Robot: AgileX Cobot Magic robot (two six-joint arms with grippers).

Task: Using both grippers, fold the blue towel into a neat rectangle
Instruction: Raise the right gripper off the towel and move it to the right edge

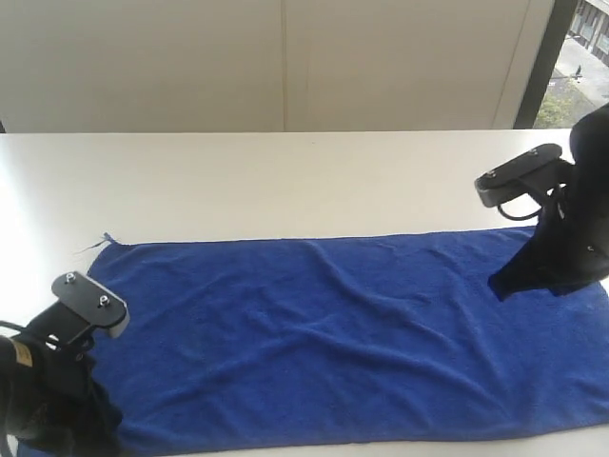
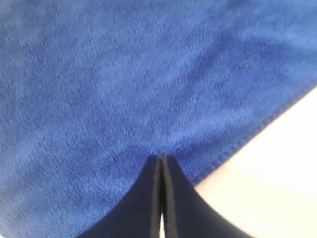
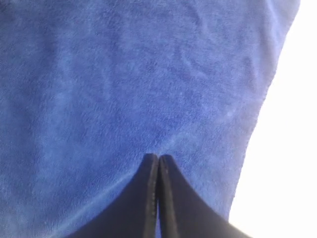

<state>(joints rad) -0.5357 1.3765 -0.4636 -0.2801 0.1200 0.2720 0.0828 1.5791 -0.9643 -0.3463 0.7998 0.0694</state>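
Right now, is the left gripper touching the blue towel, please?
Cannot tell. The left wrist view shows the left gripper, jaws shut, ending over the blue towel near its hem, hiding any gap; the exterior view hides the tips.

Blue towel [image 1: 352, 333]: deep blue and fuzzy, spread out flat on the white table [image 1: 285, 181], long side running left to right, with soft ripples and a loose thread at the far left corner.
Left gripper [image 2: 162, 157]: black, jaws pressed together, tips at the towel's near left corner, beside the hem.
Right gripper [image 3: 158, 156]: black, jaws pressed together, tips at the towel's right end.
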